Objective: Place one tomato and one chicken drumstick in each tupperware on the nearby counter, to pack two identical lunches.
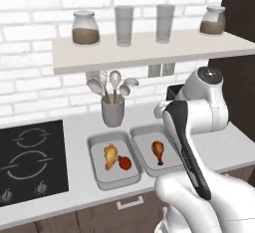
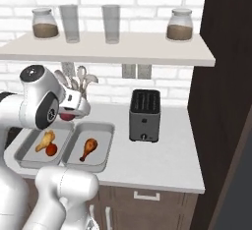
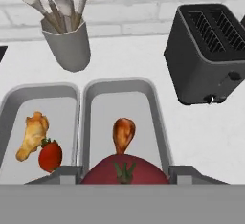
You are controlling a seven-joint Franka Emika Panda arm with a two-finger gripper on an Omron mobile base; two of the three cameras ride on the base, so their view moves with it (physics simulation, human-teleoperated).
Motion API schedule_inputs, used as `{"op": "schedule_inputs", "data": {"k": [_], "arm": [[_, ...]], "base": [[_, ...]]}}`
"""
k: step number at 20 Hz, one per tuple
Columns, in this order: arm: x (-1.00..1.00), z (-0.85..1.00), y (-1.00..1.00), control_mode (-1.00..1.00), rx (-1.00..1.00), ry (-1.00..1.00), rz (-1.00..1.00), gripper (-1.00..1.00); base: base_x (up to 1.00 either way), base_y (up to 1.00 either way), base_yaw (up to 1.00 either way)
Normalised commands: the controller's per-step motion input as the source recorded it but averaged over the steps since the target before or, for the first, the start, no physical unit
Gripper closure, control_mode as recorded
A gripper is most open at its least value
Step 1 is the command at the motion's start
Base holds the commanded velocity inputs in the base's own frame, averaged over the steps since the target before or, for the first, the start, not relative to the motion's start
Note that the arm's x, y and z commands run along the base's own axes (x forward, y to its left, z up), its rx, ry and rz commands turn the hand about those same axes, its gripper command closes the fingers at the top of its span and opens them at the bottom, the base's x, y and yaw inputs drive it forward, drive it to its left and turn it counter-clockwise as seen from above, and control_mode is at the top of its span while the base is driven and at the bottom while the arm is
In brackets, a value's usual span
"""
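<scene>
Two grey tupperware trays sit side by side on the pale counter (image 2: 162, 161). The left tupperware (image 1: 107, 175) (image 3: 62, 106) holds a golden chicken drumstick (image 1: 110, 155) (image 3: 32, 135) and a bright red tomato (image 1: 124, 163) (image 3: 50, 155). In the right tupperware (image 1: 144, 153) (image 3: 107, 104) lies a browner drumstick (image 1: 158, 151) (image 3: 123, 134) alone. My gripper (image 3: 125, 174) (image 2: 69, 115) hangs above the near end of the right tray, shut on a dark crimson tomato (image 3: 125, 169) with a green stem.
A grey utensil holder (image 1: 113, 110) with spoons stands just behind the trays. A black toaster (image 2: 144, 114) sits to their right, the black cooktop (image 1: 30, 155) to their left. A shelf (image 1: 139, 52) with jars and glasses overhangs the counter. A dark tall cabinet (image 2: 226, 101) bounds the right side.
</scene>
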Motion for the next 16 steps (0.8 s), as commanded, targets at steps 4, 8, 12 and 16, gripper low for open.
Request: {"op": "schedule_inputs", "data": {"k": [4,8,12,16], "arm": [[0.95,-0.95,0.03,-1.0,0.0,0.0,0.0,1.0],[0.61,-0.73,0.08,-1.0,0.0,0.01,0.0,1.0],[0.22,-0.69,0.17,-1.0,0.0,0.05,0.0,1.0],[0.32,-0.48,0.28,-1.0,0.0,0.0,0.0,1.0]], "base": [[0.0,0.0,0.0],[0.0,0.0,0.0],[0.0,0.0,0.0],[0.0,0.0,0.0]]}}
